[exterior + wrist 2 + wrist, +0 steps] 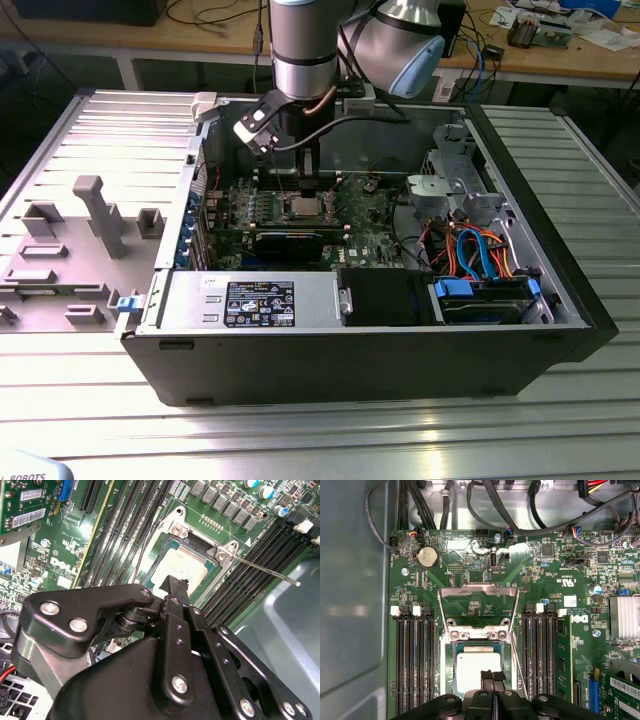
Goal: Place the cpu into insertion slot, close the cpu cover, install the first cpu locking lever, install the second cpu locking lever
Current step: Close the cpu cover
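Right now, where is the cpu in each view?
Exterior view: cpu on the motherboard, just below the gripper.
First wrist view: cpu between the memory slots, at the gripper's tip.
Second wrist view: cpu just beyond the gripper's tip.
Shared landmark: the gripper.

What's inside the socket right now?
The chip lies in the socket, silver top showing, cover raised. The claw hides one edge; what lies beneath the chip is covered.
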`<state>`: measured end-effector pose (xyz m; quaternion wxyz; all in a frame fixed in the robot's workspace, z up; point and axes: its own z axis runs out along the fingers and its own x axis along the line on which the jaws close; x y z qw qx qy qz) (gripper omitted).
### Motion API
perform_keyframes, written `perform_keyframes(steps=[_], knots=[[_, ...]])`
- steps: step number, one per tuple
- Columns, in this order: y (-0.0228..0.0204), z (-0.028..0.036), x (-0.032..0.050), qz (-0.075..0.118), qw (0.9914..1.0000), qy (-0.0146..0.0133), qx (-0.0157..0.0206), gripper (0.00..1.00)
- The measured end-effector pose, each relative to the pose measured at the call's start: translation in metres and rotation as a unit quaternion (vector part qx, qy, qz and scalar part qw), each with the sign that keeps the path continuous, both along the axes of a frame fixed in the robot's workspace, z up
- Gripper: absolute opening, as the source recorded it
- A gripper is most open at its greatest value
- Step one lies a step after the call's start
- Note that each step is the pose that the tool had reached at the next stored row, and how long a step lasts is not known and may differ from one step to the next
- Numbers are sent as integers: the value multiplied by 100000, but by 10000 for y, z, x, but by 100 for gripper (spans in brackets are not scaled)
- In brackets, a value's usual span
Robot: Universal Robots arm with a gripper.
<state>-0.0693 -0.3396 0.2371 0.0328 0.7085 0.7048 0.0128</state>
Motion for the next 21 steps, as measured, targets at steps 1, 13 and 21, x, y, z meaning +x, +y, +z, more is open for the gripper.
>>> perform_keyframes(steps=[1,13,21], knots=[[0,4,0,0,100000,1,-6,11],[0,62,0,1,100000,-3,3,11],[0,76,0,1,100000,-5,4,11]])
